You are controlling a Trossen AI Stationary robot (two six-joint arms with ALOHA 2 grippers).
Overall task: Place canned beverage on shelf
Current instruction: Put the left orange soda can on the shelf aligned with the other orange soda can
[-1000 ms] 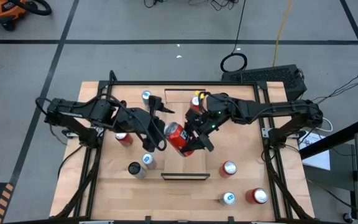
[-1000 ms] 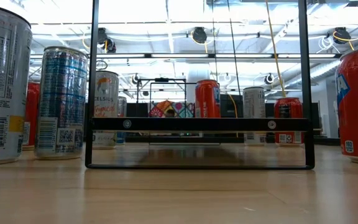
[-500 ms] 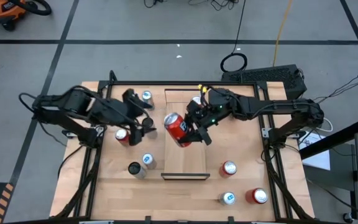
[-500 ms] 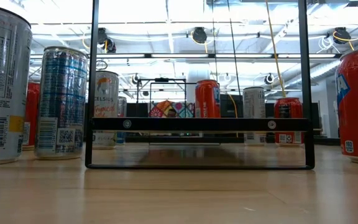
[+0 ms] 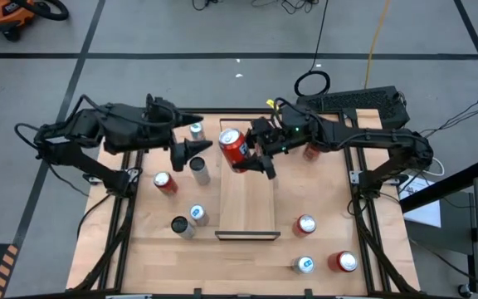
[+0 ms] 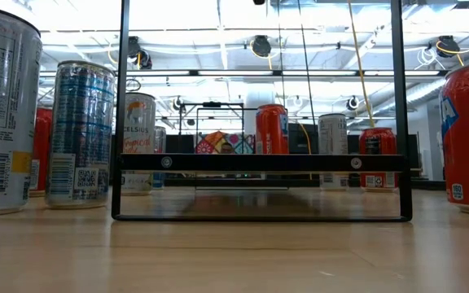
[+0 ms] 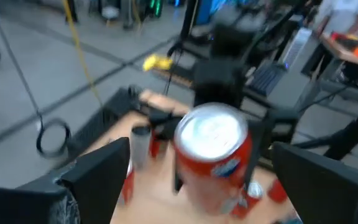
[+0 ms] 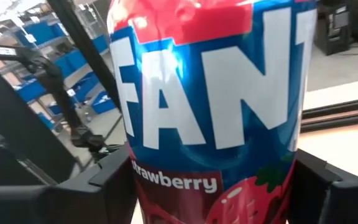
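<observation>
Your right hand point(image 5: 250, 157) is clamped on a red Fanta strawberry can point(image 5: 233, 146), one finger point(image 8: 104, 180) pressed to each side of its body. From above, the can sits tilted over the far end of the shelf point(image 5: 247, 199), the long light-wood board running down the middle of the tabletop point(image 5: 322, 249). Its base hangs well above the board. In the left wrist view the same can point(image 7: 213, 155) shows its silver top, gripped between the right arm's dark fingers.

Your left hand point(image 5: 191, 149) is spread wide with nothing between its fingers. It hovers just left of the shelf's far end, beside the held can and close to a silver can point(image 5: 198, 169) standing on the tabletop.

Other cans stand around the board: a blue-topped can point(image 5: 195, 129) near the far left edge, a red can point(image 5: 164, 182) on the left, a dark can point(image 5: 180, 225) and another blue-topped one point(image 5: 197, 214) nearer the front left. On the right stand a red can point(image 5: 305, 224), a blue-topped can point(image 5: 304, 265) and a larger red can point(image 5: 343, 262) at the front.

The low view looks level through a black frame point(image 6: 260, 163) with cans on both sides.
</observation>
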